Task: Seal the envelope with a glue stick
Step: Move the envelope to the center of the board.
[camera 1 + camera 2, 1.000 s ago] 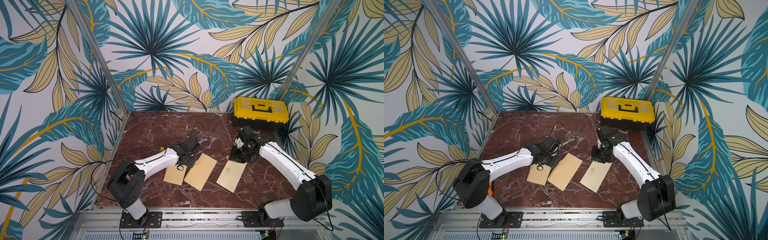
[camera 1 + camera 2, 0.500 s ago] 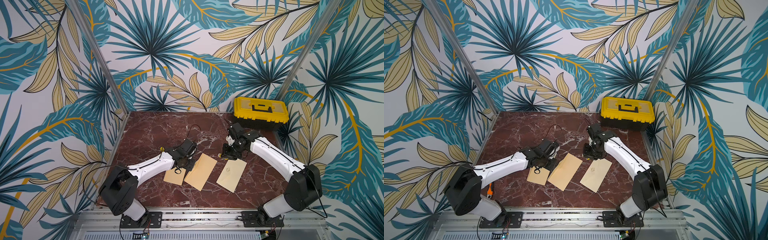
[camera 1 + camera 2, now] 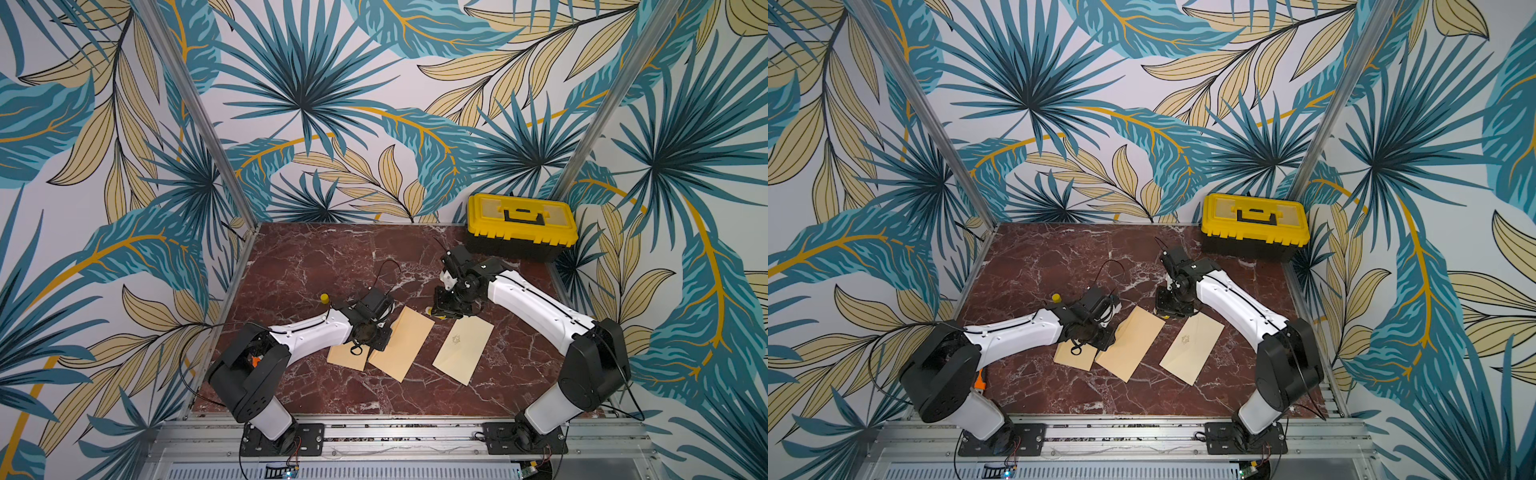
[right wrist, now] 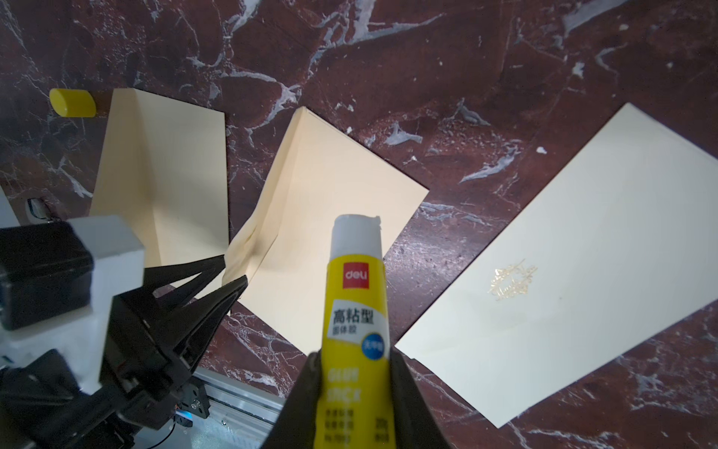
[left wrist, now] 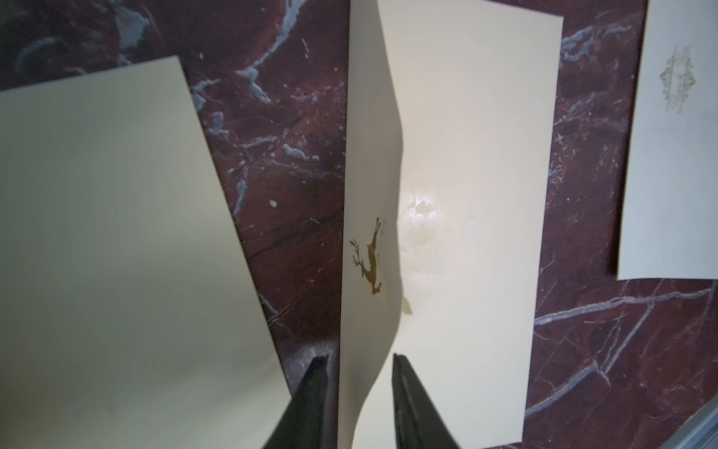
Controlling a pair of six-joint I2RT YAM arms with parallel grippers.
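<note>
Right fingers (image 4: 412, 404) clench the uncapped glue stick (image 4: 355, 311) just beside the middle envelope (image 4: 330, 186). Left fingers (image 5: 412, 408) straddle its raised flap (image 5: 369, 194); whether they grip it cannot be told.

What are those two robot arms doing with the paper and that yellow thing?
They are gluing an envelope shut. The right arm's fingers hold the open glue stick, white glue showing. Its yellow cap lies on the table. The left arm's fingers stand on either side of the middle envelope's raised flap, with a small gap showing. Some shiny smears, maybe glue, show on the envelope beside the flap.
</note>
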